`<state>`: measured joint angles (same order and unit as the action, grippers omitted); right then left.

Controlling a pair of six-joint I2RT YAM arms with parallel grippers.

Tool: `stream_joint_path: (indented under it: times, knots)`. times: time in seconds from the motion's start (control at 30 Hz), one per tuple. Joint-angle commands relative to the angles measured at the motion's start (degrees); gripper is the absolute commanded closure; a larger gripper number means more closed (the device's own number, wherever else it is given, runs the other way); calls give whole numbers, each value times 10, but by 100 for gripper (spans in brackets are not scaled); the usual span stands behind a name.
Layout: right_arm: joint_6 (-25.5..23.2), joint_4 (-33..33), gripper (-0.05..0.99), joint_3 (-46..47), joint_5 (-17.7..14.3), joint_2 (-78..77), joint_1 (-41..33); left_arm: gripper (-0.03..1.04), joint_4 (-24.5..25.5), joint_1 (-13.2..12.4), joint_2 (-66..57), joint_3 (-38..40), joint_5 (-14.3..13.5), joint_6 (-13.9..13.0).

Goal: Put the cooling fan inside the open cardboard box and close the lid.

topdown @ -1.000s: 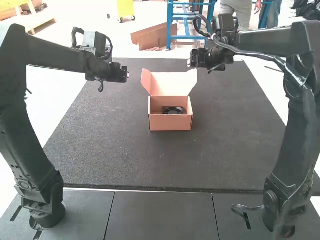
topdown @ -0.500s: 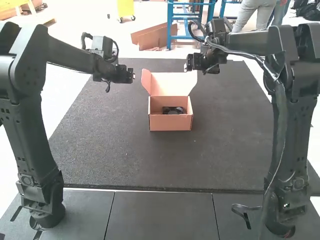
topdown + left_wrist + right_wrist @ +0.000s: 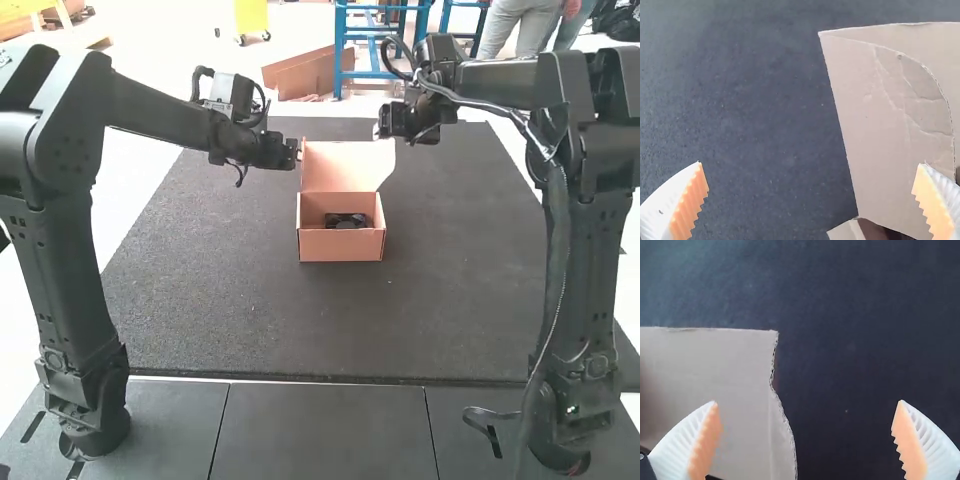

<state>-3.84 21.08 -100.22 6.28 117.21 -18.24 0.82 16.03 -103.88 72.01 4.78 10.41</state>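
We are watching the cardboard box (image 3: 340, 242) sitting open near the middle of the dark mat (image 3: 200, 280) that is covering the worktop (image 3: 320, 430). The cooling fan (image 3: 347, 220) is lying down inside it, black against the brown walls. The lid (image 3: 340, 168) is standing upright off the box's far edge.

The left gripper (image 3: 290, 153) is hanging just beside the lid's left edge, above the fan and off to its left. In its wrist view, its ribbed white fingers (image 3: 682, 202) with orange pads are gaping wide, and the lid's rounded side flap (image 3: 890, 125) is reaching in front of one of them. We cannot tell whether that finger is touching the cardboard.

The right gripper (image 3: 385, 122) is hovering just above the lid's upper right corner, higher than the left one and behind the fan. Its fingers (image 3: 912, 440) are spread wide too, with the lid's torn-looking edge showing beside one of them and bare mat beside the other. Neither gripper is holding anything.
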Motion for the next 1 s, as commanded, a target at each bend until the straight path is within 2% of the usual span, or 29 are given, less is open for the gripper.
stream_joint_path:
  times: [0.0,0.3,0.8,0.97]
  knots:
    - [-1,0,25,-16,22,8,7,4,1,1,7,24,9,9]
    - [0,0,59,-16,43,12,1,4,19,-3,11,23,9,8]
    - [0,2,85,-18,48,12,0,4,25,-2,17,21,9,7]
    - [1,21,95,-23,49,8,-14,4,25,0,18,22,8,5]
